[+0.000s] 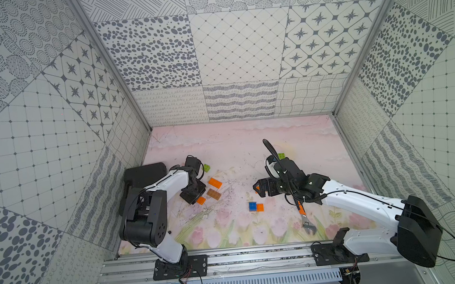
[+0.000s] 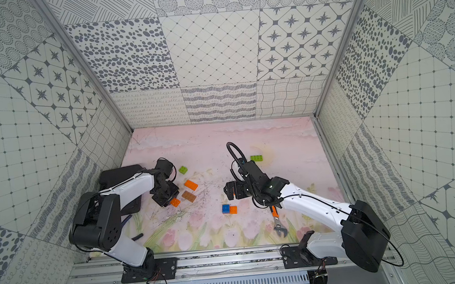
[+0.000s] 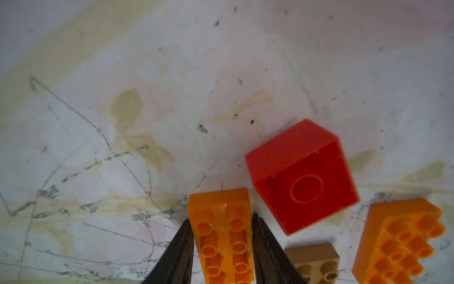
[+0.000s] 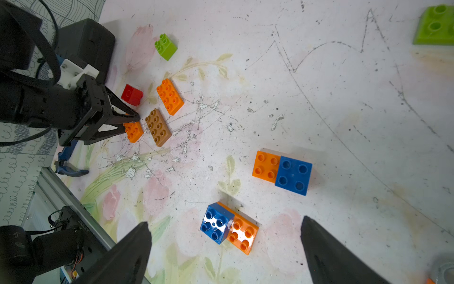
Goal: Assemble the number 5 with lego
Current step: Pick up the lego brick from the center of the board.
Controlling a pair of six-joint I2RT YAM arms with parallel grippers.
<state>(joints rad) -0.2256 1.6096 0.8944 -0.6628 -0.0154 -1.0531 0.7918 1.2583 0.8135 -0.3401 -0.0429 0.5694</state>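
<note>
Both arms are showing white shells with black joints. The right arm (image 1: pixel 361 204) is carrying a thin black cable and a ribbed black hose; the left arm (image 1: pixel 165 181) is ending in slim black fingers (image 3: pixel 177 250).

Patterned grey-and-white wall panels (image 1: pixel 237 46) are enclosing the cell at nine, twelve and three o'clock — dots, stars, grids, waves. A scuffed pink floral mat (image 1: pixel 243 144) is covering the floor; an aluminium rail (image 1: pixel 258 255) is running at six o'clock.
</note>
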